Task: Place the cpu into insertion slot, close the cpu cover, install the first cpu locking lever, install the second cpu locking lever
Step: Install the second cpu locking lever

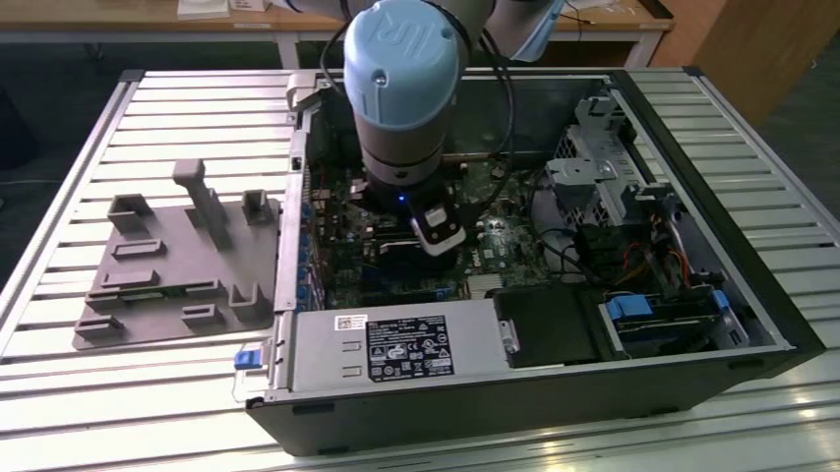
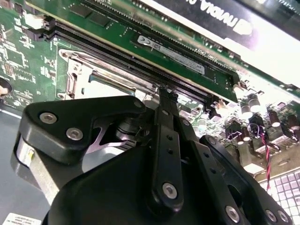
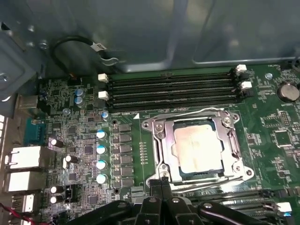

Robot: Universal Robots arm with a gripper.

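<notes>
Down at the socket's near edge, your gripper [image 3: 161, 183] has its fingers [image 3: 165, 187] pressed together on nothing — the cpu [image 3: 197, 149] sits just beyond, seated under the cpu cover [image 3: 157, 136] — closed flat.

Arm [image 1: 400, 88]: pale blue-grey rounded joint cap, grey segments, black cable alongside. Gripper [image 2: 164, 93]: black linkage fingers w/ silver screws.

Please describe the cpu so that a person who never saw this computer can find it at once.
Look inside the open computer case, on the green motherboard, just below the long black memory slots in the first wrist view. There a silver cpu cover frames the cpu: a flat, pale copper-beige square, unlike the green board around it.
</notes>
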